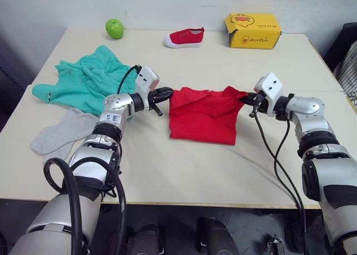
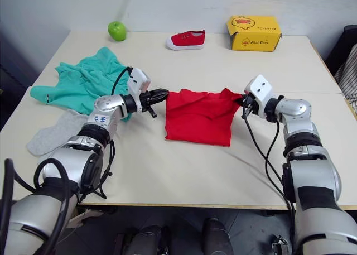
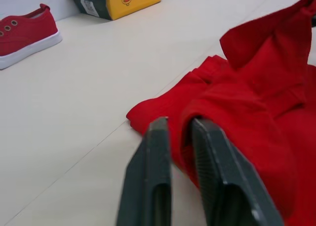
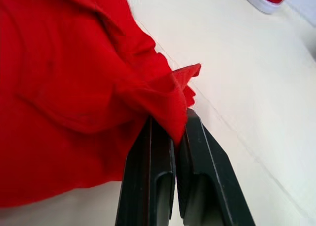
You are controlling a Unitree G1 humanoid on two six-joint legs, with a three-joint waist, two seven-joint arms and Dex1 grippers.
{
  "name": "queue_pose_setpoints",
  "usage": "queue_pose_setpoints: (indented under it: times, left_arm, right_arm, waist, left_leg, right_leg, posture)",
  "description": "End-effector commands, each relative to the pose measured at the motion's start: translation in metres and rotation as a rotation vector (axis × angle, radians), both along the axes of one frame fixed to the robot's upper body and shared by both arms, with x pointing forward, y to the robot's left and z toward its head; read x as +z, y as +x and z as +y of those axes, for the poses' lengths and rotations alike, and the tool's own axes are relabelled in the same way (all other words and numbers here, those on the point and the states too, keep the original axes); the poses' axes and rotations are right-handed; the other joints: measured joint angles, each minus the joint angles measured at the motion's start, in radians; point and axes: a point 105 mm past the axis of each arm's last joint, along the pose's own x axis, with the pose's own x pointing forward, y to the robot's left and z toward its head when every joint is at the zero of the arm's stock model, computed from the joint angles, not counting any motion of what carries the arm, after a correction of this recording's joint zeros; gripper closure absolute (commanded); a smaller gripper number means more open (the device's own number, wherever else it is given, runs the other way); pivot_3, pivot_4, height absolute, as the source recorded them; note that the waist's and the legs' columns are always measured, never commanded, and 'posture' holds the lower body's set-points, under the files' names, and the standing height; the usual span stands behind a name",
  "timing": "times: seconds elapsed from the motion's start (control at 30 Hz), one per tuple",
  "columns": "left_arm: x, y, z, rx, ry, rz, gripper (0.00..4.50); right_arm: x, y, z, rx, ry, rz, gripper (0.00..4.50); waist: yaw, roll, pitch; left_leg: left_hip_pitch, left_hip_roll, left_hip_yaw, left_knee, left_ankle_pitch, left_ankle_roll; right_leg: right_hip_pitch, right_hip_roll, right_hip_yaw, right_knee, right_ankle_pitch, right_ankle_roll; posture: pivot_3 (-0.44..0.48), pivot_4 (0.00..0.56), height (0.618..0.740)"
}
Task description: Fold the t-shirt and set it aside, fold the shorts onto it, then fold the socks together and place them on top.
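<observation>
The red t-shirt (image 1: 203, 114) lies folded into a rough rectangle at the table's middle. My left gripper (image 1: 169, 92) is at its far left corner, its fingers (image 3: 158, 142) close together with a fold of red cloth between them. My right gripper (image 1: 244, 99) is shut on the far right corner, which it holds a little off the table (image 4: 168, 100). The teal-green shorts (image 1: 83, 79) lie crumpled at the left, behind my left arm. The grey socks (image 1: 61, 131) lie flat near the left edge, in front of the shorts.
Along the back of the table (image 1: 184, 171) sit a green apple (image 1: 114, 28), a small red shoe (image 1: 185, 37) and a yellow cardboard box (image 1: 252, 30). Bare tabletop stretches in front of the t-shirt and to its right.
</observation>
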Motion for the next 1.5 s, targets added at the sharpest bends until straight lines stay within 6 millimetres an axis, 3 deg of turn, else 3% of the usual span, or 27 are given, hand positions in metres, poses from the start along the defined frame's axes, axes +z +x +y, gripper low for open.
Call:
queue_pose_setpoints:
  times: [0.03, 0.27, 0.3, 0.37, 0.43, 0.53, 0.7, 0.8, 1.03, 1.07, 1.17, 1.47, 1.5]
  left_arm:
    - [0.017, 0.008, 0.004, 0.074, -0.021, -0.032, 2.53]
    - [0.031, 0.024, 0.037, 0.316, -0.005, -0.08, 0.27]
    - [0.033, 0.023, 0.038, 0.314, -0.01, -0.092, 0.02]
    - [0.04, 0.013, 0.028, 0.174, -0.002, -0.151, 0.0]
    - [0.038, -0.004, 0.021, -0.007, 0.026, -0.2, 0.0]
    - [0.014, -0.039, 0.017, -0.284, 0.18, -0.281, 0.0]
    - [-0.023, -0.077, 0.012, -0.516, 0.321, -0.333, 0.0]
    - [-0.037, -0.081, -0.002, -0.51, 0.355, -0.359, 0.0]
    - [-0.061, -0.074, -0.022, -0.452, 0.442, -0.36, 0.0]
    - [-0.062, -0.072, -0.023, -0.442, 0.446, -0.357, 0.0]
    - [-0.067, -0.067, -0.023, -0.421, 0.519, -0.375, 0.61]
    - [-0.081, -0.071, -0.016, -0.461, 0.605, -0.371, 3.57]
    - [-0.081, -0.075, -0.015, -0.482, 0.598, -0.375, 3.84]
  right_arm:
    - [0.008, 0.003, -0.006, -0.059, 0.064, -0.036, 3.39]
    - [0.011, 0.011, -0.052, -0.365, 0.082, -0.098, 0.93]
    - [0.012, 0.011, -0.054, -0.38, 0.093, -0.1, 0.63]
    - [0.019, 0.007, -0.061, -0.377, 0.119, -0.127, 0.02]
    - [0.025, 0.0, -0.061, -0.301, 0.124, -0.168, 0.02]
    - [0.025, -0.025, -0.035, -0.011, 0.093, -0.229, 0.02]
    - [-0.009, -0.073, 0.014, 0.384, -0.066, -0.189, 0.02]
    - [-0.036, -0.089, 0.029, 0.452, -0.132, -0.14, 0.02]
    - [-0.061, -0.08, 0.042, 0.387, -0.205, -0.169, 0.02]
    - [-0.061, -0.078, 0.043, 0.378, -0.203, -0.175, 0.38]
    - [-0.067, -0.074, 0.041, 0.358, -0.254, -0.184, 1.25]
    - [-0.065, -0.066, 0.042, 0.363, -0.294, -0.215, 4.45]
    - [-0.066, -0.068, 0.042, 0.377, -0.298, -0.215, 4.5]
  waist:
    - [-0.001, 0.0, 0.0]
    - [0.0, 0.0, 0.0]
    - [0.0, 0.0, 0.0]
    - [0.0, 0.0, 0.0]
    - [0.002, 0.0, 0.0]
    - [0.0, 0.0, 0.0]
    - [-0.004, 0.0, 0.0]
    - [0.003, 0.0, 0.0]
    - [0.006, 0.0, 0.0]
    - [0.005, 0.0, 0.0]
    - [0.004, 0.0, 0.0]
    - [0.004, 0.0, 0.0]
    - [0.004, 0.0, 0.0]
  left_leg:
    - [0.0, 0.0, 0.0, 0.0, 0.0, 0.0]
    - [0.001, 0.0, -0.001, 0.0, 0.002, 0.0]
    - [0.001, 0.0, -0.001, 0.0, 0.002, 0.0]
    - [0.001, 0.0, 0.0, 0.0, 0.002, 0.0]
    - [0.001, 0.0, 0.0, -0.001, 0.002, 0.0]
    - [0.001, -0.002, 0.001, -0.002, 0.002, 0.0]
    - [0.001, -0.005, 0.001, -0.002, 0.002, -0.001]
    - [0.001, -0.001, 0.0, 0.003, 0.002, 0.0]
    - [0.003, 0.002, -0.006, 0.012, 0.002, 0.003]
    - [0.003, 0.002, -0.005, 0.011, 0.002, 0.002]
    - [0.003, 0.003, -0.004, 0.01, 0.002, 0.002]
    - [0.004, 0.003, -0.001, 0.011, 0.002, 0.002]
    - [0.004, 0.003, -0.001, 0.011, 0.002, 0.002]
  right_leg:
    - [0.0, 0.0, 0.0, 0.0, 0.0, 0.0]
    - [0.0, 0.0, 0.001, 0.002, 0.001, -0.001]
    - [0.0, 0.0, 0.001, 0.002, 0.001, -0.001]
    - [0.0, 0.0, 0.001, 0.001, 0.001, -0.001]
    - [0.0, 0.0, 0.001, 0.001, 0.001, -0.001]
    - [0.0, 0.001, 0.001, -0.001, 0.001, -0.001]
    - [0.0, 0.001, 0.002, 0.0, 0.001, -0.001]
    - [0.0, -0.001, 0.002, 0.003, 0.001, -0.001]
    - [0.003, -0.001, 0.004, 0.005, 0.008, -0.004]
    - [0.003, 0.0, 0.004, 0.005, 0.008, -0.004]
    - [0.002, 0.001, 0.004, 0.005, 0.008, -0.005]
    - [0.002, 0.0, 0.005, 0.005, 0.008, -0.005]
    - [0.002, 0.0, 0.005, 0.005, 0.008, -0.005]
  posture:
    - [0.0, 0.15, 0.74]
    - [0.0, 0.15, 0.74]
    - [0.0, 0.15, 0.74]
    - [0.0, 0.15, 0.74]
    - [0.0, 0.15, 0.74]
    - [0.0, 0.15, 0.74]
    - [0.0, 0.15, 0.74]
    - [0.0, 0.15, 0.74]
    - [0.0, 0.15, 0.74]
    - [0.0, 0.15, 0.74]
    - [0.0, 0.15, 0.74]
    - [0.0, 0.15, 0.74]
    - [0.0, 0.15, 0.74]
